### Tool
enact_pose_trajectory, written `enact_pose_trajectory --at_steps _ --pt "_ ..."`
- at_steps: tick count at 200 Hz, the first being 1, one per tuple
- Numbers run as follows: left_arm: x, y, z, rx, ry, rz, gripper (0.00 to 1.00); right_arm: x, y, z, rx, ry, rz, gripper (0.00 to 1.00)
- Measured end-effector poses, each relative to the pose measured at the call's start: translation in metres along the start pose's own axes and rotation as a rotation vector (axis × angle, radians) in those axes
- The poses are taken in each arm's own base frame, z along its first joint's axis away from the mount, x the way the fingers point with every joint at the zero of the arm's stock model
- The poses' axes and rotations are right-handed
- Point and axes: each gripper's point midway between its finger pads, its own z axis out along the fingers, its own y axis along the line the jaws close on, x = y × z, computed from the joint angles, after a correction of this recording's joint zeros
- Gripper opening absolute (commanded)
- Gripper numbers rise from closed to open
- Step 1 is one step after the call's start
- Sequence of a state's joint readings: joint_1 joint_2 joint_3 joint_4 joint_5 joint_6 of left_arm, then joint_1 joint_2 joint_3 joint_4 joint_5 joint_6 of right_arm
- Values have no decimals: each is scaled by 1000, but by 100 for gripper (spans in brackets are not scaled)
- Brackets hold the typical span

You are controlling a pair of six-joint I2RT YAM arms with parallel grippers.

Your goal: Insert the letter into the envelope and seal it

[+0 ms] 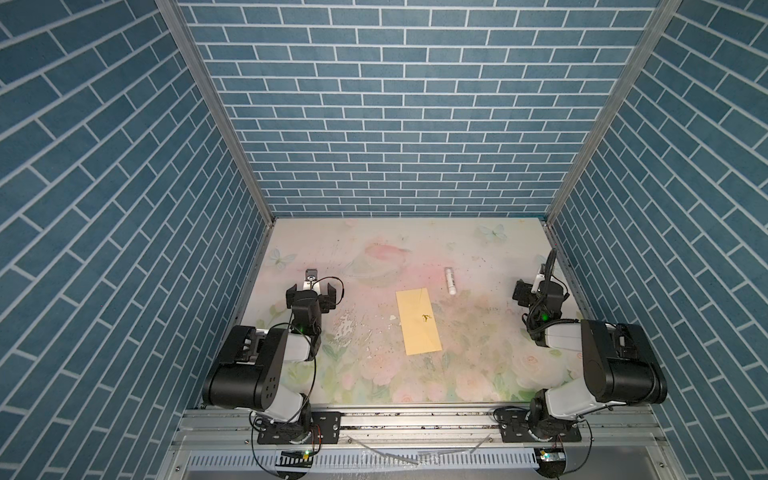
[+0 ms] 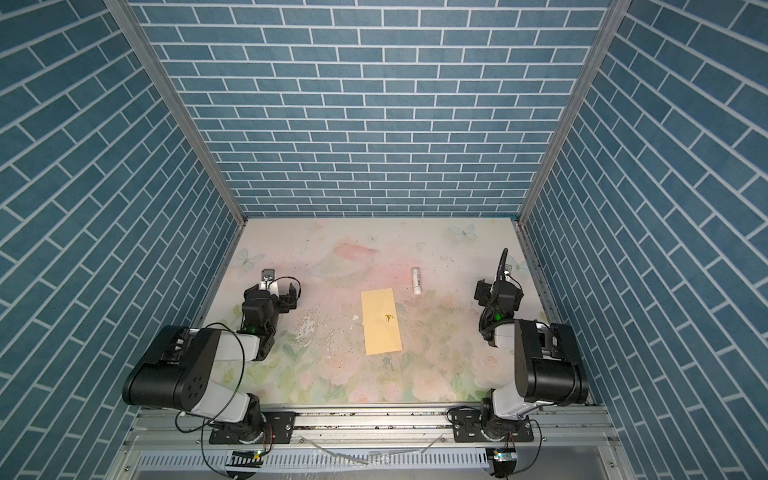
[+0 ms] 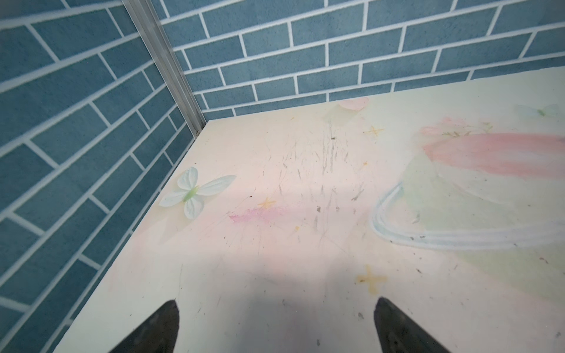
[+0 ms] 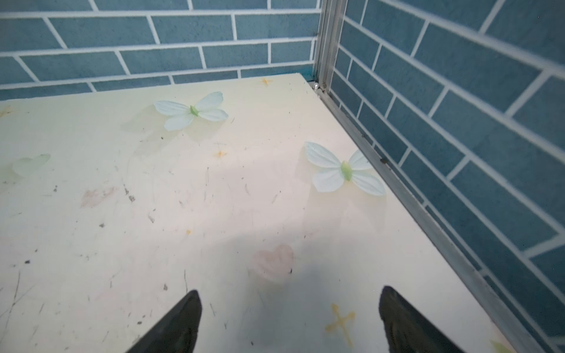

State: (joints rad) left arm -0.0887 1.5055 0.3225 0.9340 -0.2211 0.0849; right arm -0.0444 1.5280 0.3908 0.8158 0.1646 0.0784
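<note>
Probably a robot lab booth: brick-print walls [image 1: 399, 124], aluminium frame [image 1: 218, 112].

The table [image 1: 478, 253] has a pastel flower print and it's pretty scuffed up. A yellow envelope [image 1: 417, 322] lies flat mid-table, running roughly 12 to 6. A small white tube [image 1: 450, 281] lies at its 1 o'clock, not touching.

Long yellow envelope [image 1: 418, 321] lies flat on the table [image 1: 478, 365], dark mark up

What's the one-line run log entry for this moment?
long yellow paper envelope: flat mid-table; letter: not visible; small white tube: beyond envelope; left pincer: open, empty; right pincer: open, empty
</note>
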Motion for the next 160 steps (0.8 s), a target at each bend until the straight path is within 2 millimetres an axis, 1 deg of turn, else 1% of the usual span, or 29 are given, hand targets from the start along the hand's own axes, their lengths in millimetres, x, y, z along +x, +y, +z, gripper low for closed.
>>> enact_pose_trajectory --at_steps 7,23,33,41,77,160 --pt "-4 0 4 3 0 -3 100 2 2 1 -13 5 2 98" --pt "-13 1 10 15 -5 -15 100 0 7 1 -42 -5 4 98" --pt "-15 3 11 15 -6 -22 100 -2 9 1 -54 -12 5 98" --pt "-14 4 12 17 -1 -23 100 -3 10 1 -60 -18 6 99" --pt "-6 1 12 33 29 -23 100 -6 12 0 -74 -27 6 99" --pt "-4 0 11 37 36 -21 100 -4 22 0 -128 -20 2 99"
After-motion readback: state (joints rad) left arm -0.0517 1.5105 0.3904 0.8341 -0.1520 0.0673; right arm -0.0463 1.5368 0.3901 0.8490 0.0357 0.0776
